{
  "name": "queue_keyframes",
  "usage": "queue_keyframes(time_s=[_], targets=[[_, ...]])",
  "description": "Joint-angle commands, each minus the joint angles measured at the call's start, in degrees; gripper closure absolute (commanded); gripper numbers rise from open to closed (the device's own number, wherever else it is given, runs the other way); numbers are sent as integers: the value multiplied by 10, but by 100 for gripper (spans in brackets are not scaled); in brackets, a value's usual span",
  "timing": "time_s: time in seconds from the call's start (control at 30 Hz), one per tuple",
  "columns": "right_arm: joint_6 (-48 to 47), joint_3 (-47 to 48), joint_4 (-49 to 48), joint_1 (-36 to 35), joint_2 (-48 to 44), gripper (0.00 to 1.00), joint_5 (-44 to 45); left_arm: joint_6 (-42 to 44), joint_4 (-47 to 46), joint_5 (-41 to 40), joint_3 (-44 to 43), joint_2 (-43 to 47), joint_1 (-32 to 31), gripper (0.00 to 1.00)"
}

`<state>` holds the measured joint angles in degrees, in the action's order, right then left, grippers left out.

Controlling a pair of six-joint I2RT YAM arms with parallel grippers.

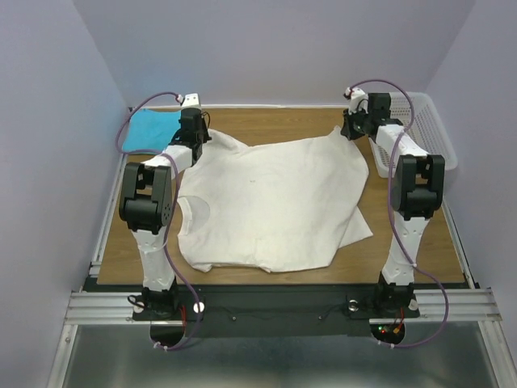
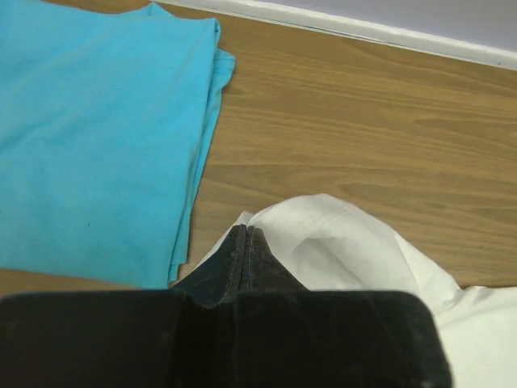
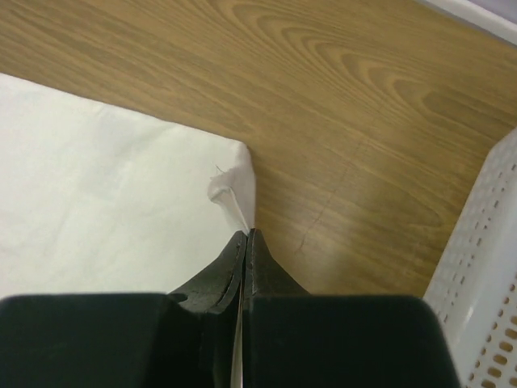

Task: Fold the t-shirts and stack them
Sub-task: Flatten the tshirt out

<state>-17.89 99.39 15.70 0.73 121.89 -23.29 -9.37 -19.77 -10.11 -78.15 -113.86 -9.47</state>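
The cream-white t-shirt (image 1: 275,202) lies spread over the middle of the wooden table, its far edge drawn out to both grippers. My left gripper (image 1: 196,133) is at the shirt's far left corner. In the left wrist view its jaws (image 2: 245,229) are pressed together at the raised edge of the white cloth (image 2: 347,242). My right gripper (image 1: 349,126) is at the far right corner. It is shut (image 3: 245,233) on a pinched fold of the white cloth (image 3: 105,186), and cloth shows between the jaws. The turquoise t-shirt (image 1: 149,128) lies folded at the far left (image 2: 89,137).
A white plastic mesh basket (image 1: 424,133) stands at the far right of the table, close beside my right gripper (image 3: 485,267). Bare wood (image 1: 275,121) runs along the back of the table under the wall. Both arm bases are at the near edge.
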Motion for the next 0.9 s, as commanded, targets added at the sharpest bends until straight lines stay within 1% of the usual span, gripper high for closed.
queue_keyframes(time_s=[0.0, 0.03, 0.13, 0.23, 0.33, 0.43, 0.53, 0.6, 0.63, 0.7, 0.77, 0.87], targets=[[-13, 66, -62, -25, 16, 99, 32, 7, -26, -21, -84, 15, 4, 100], [-12, 75, -62, -28, 33, 99, 35, 9, -18, -36, -102, 9, 5, 100], [6, 106, -64, -30, 55, 99, 33, 18, -5, -75, -111, 5, 4, 100], [28, 123, -78, -31, 67, 99, 32, 29, -21, -108, -85, 28, 8, 100], [41, 117, -101, -31, 57, 99, 29, 39, -53, -134, -50, 63, 11, 100], [37, 97, -121, -31, 39, 99, 16, 46, -66, -101, -47, 76, 21, 100], [29, 92, -121, -31, 32, 99, 13, 56, -43, -72, -66, 57, 25, 100], [17, 79, -121, -30, 23, 99, 33, 55, -19, -35, -88, 37, 26, 100], [9, 72, -121, -30, 14, 99, 44, 55, -11, -2, -96, 30, 27, 100], [2, 56, -121, -27, 4, 100, 73, 54, -2, 23, -110, 18, 27, 100], [-7, 42, -122, -17, -17, 100, 79, 50, -1, 30, -112, 15, 27, 100], [-9, 18, -122, -10, -38, 99, 74, 47, -2, 19, -112, 18, 27, 100]])
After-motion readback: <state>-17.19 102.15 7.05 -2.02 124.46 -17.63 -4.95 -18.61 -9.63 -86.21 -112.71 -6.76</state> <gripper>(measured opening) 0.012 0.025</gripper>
